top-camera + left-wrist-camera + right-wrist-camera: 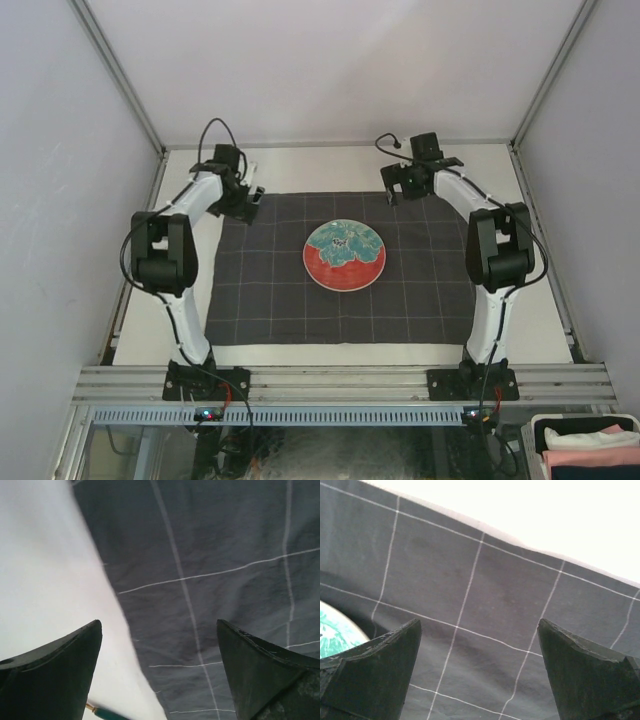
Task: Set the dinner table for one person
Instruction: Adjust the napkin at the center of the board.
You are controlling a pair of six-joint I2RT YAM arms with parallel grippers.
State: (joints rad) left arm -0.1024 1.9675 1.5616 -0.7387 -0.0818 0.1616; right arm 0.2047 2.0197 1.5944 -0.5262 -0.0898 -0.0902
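The off-white tabletop (330, 160), railed in grey, shows bare strips along all four edges. A dark checked cloth (260, 290) covers its middle, with a red-and-teal plate (344, 256) centred on it. Toward the tabletop's far-left corner the left claw (158, 627) hangs spread over the cloth's edge. Toward the far-right corner the right claw (479, 627) is spread likewise.

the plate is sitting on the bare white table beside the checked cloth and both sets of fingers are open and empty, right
No. The plate sits on the checked cloth, near its middle, not on the bare table beside it; the top view shows this. The rest holds: the left arm's fingers and the right arm's fingers are open and empty.
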